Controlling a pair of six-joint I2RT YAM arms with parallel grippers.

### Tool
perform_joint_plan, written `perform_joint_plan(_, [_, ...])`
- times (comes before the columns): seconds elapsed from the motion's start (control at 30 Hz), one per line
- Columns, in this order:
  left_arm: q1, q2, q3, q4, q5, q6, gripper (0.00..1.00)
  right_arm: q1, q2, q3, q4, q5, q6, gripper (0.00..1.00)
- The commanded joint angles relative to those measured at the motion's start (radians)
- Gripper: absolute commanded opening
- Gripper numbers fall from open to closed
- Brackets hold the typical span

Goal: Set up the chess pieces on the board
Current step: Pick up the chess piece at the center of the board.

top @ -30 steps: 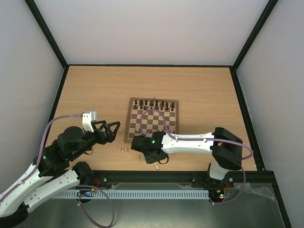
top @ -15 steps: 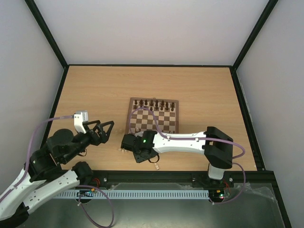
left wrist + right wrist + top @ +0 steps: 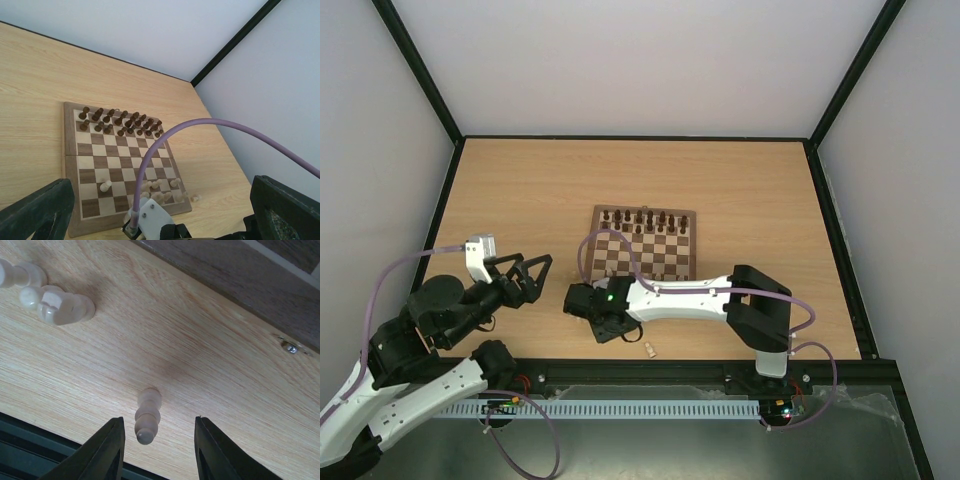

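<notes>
Right gripper (image 3: 157, 432) spread wide, gripping nothing. One pale piece (image 3: 148, 415) lies on the table (image 3: 210, 355) between its fingers, touching neither. Three more pale pieces (image 3: 57, 307) lie up-left, seen only in this wrist view. The left wrist view resolves two rows of dark pieces (image 3: 121, 122) at the far side of the board (image 3: 69, 150), which blur overhead. Left gripper (image 3: 533, 272) wide, empty.

A pale wood-grain counter (image 3: 740, 180) is enclosed by plain white walls (image 3: 640, 60) on its far, left and right sides, with black edging (image 3: 420, 75) along their joins. A black rail (image 3: 650, 370) and a white slotted strip (image 3: 640, 409) run along the near edge. The light is soft and even.
</notes>
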Motion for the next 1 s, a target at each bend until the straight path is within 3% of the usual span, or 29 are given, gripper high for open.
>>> perform_joint_plan(0.0, [0.004,-0.009,0.024,-0.024,-0.011,-0.001,0.99,0.008,0.020,0.003,-0.026,0.005,-0.012,0.41])
perform_joint_plan(0.43, [0.004,-0.006,0.020,-0.019,-0.008,-0.006,0.99,0.008,0.047,-0.022,0.002,-0.033,-0.029,0.29])
perform_joint_plan(0.6, [0.004,-0.004,0.017,-0.021,-0.012,-0.008,0.99,0.008,0.046,-0.033,0.003,-0.042,-0.036,0.12])
perform_joint_plan(0.97, [0.004,0.019,0.023,-0.016,-0.027,-0.005,0.99,-0.074,-0.089,0.017,-0.092,0.061,-0.083,0.10])
